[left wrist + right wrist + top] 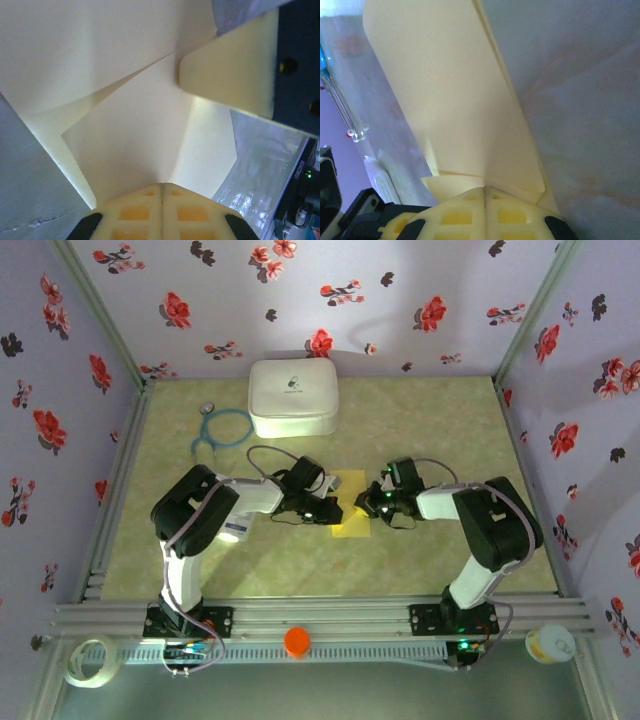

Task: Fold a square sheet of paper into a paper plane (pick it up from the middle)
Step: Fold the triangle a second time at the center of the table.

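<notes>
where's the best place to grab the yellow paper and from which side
By an edge, coming in low from the side. The paper is thin and partly folded, so an edge, probably where the layers overlap, is what the fingers can close on. The left gripper and right gripper each hold it this way, shut on it from opposite sides.

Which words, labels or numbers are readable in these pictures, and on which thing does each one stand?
Nothing reads clearly.
On the paper: none.
On the white case: a small dark logo and print, too small to read.
On the black arm part, left wrist view: white vertical lettering, too blurred to read.
</notes>
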{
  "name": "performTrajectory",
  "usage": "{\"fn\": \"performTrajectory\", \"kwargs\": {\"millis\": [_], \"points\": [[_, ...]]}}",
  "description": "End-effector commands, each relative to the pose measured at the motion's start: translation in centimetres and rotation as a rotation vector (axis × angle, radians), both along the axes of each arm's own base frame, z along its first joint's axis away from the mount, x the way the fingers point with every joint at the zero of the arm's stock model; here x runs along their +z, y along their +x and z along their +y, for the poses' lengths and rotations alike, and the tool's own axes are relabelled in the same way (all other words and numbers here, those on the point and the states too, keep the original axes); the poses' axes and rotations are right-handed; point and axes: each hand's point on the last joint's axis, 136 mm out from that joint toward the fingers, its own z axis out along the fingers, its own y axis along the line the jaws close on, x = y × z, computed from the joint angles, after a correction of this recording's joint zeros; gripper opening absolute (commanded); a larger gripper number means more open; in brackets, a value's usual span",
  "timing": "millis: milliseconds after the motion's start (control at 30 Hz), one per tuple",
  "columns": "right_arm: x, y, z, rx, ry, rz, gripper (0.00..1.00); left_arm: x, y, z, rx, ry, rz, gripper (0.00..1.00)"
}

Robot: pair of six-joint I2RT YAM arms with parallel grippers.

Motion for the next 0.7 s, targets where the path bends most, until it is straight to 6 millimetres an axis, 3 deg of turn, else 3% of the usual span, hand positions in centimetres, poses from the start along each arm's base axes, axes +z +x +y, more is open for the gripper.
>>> {"fn": "performTrajectory", "kwargs": {"millis": [0,233,367,467,667], "points": [[-1.6,0.8,-2.7,-0.063,-0.083,0.027,0.0,-5.0,-2.5,3.5,0.002,0.186,0.111,0.0],[-0.5,2.7,-4.7,-0.129,-0.094,-0.014,0.0,-4.9,-2.4,3.5,0.004,0.184,0.106,0.0],[2.3,3.1,-3.7,-0.127,-0.02,-0.091,0.0,-4.7,-2.3,3.5,0.007,0.18,0.1,0.0],[3.6,2.2,-2.7,-0.079,-0.011,-0.122,0.0,-4.5,-2.2,3.4,0.007,0.174,0.093,0.0],[2.3,-0.2,0.7,0.06,0.01,-0.056,0.0,-3.8,-1.9,3.0,0.006,0.158,0.083,0.0]]}}
